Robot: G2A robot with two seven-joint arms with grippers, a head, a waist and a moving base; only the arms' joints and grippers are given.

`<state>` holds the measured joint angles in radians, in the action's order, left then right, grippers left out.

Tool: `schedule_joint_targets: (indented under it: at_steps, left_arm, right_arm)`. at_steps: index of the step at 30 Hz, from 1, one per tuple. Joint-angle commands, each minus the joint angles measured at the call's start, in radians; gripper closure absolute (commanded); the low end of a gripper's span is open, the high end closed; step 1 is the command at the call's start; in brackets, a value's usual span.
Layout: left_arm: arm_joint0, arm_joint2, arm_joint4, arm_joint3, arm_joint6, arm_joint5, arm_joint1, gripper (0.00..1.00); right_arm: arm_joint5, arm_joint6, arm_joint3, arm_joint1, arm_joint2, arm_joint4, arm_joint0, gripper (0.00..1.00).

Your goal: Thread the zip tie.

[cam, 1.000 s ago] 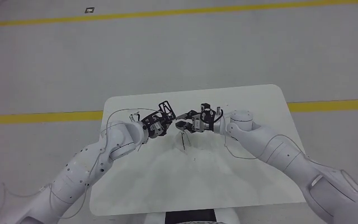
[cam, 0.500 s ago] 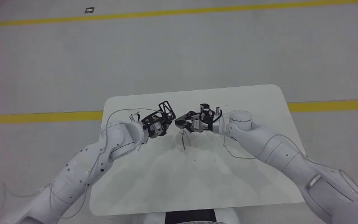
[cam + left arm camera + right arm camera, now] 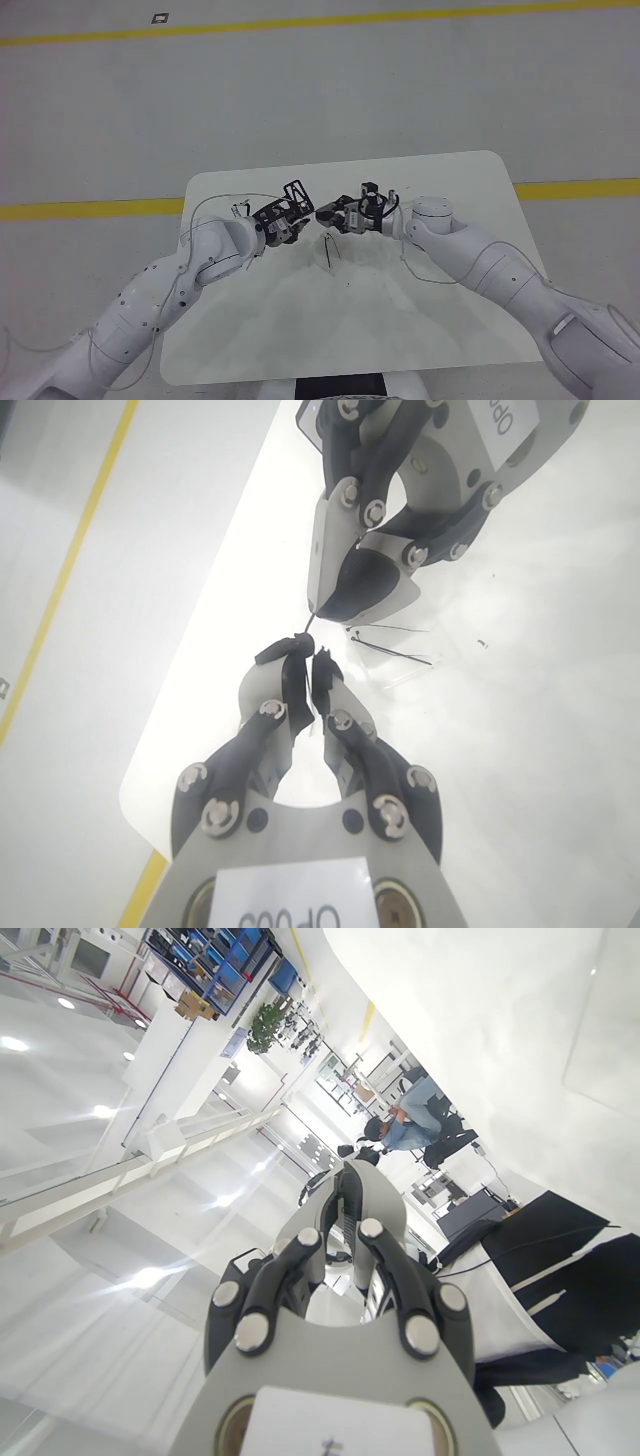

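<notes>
Pinching the tip of the zip tie (image 3: 310, 622), the right tool (image 3: 320, 612) edged slightly away from the left tool (image 3: 308, 660) — fingers just parting around its head — threading apparently near.

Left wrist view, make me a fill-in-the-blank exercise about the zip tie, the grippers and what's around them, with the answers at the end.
1. The left gripper's fingers are just parting around a zip tie whose colour is ____.
2. The right gripper pinches the same tie, tip to tip with the left, above the ____ table.
3. On a clear tray lie spare zip ties, touched by ____ gripper.
4. The floor stripe beside the table is ____.
Missing words: black; white; neither; yellow.
</notes>
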<state>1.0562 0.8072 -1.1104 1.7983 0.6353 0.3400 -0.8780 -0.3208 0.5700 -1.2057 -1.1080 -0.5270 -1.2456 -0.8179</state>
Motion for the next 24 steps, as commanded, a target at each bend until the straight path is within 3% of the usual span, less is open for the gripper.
schedule_joint_targets:
  at_steps: [1,8,13,18,21,24]
  left_arm:
    - [0.0,0.0,0.0,0.0,0.0,0.0,0.0,0.0]
    - [0.007,0.006,0.009,-0.007,-0.024,-0.01,-0.001,0.0]
    - [0.025,0.055,0.161,-0.023,-0.074,0.0,0.004,0.0]
    - [0.037,0.099,0.33,-0.013,-0.12,0.0,0.024,0.0]
    - [0.035,0.104,0.441,-0.012,-0.107,0.0,0.039,0.0]
    - [0.023,0.098,0.43,-0.012,-0.084,0.0,0.053,0.0]
  right_arm:
    - [0.025,0.014,0.002,0.001,-0.018,0.011,-0.014,1.0]
    - [0.095,0.047,0.007,0.009,-0.077,0.066,-0.058,1.0]
    - [0.148,0.06,0.006,0.018,-0.12,0.132,-0.086,1.0]
    - [0.226,0.082,-0.02,0.03,-0.172,0.196,-0.122,1.0]
    - [0.277,0.1,-0.041,0.037,-0.194,0.263,-0.14,1.0]
    - [0.314,0.107,-0.058,0.039,-0.215,0.287,-0.159,1.0]
